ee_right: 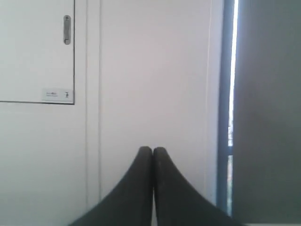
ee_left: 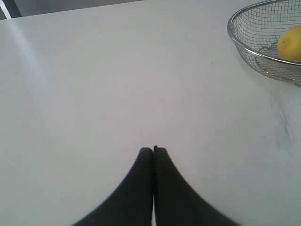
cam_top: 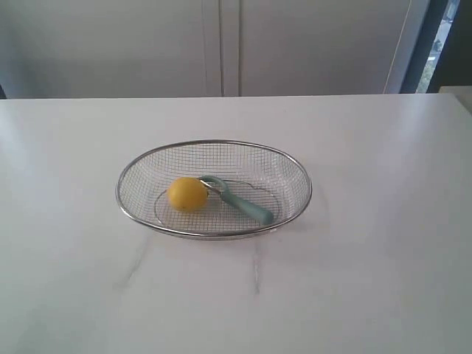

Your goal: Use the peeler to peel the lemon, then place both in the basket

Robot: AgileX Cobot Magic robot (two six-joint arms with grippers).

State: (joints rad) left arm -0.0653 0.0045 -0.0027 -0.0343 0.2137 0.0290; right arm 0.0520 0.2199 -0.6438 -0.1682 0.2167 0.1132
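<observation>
The small bright yellow lemon [cam_top: 187, 194] and the teal-handled peeler [cam_top: 242, 201] both lie in the oval silver wire-mesh basket [cam_top: 214, 144], touching. My left claw [ee_left: 153, 149] and right claw [ee_right: 153, 149] are pressed closed on nothing, clear of the basket. I judge the task either finished or not begun; I cannot tell whether the lemon is peeled, and if not, the next move means opening over the peeler's handle.

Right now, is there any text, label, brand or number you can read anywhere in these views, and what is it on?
Nothing can be read.
Small label on the white cabinet door, below the handle: dark print, too small and blurred to read.
Lemon, peeler, basket: no markings visible.
</observation>
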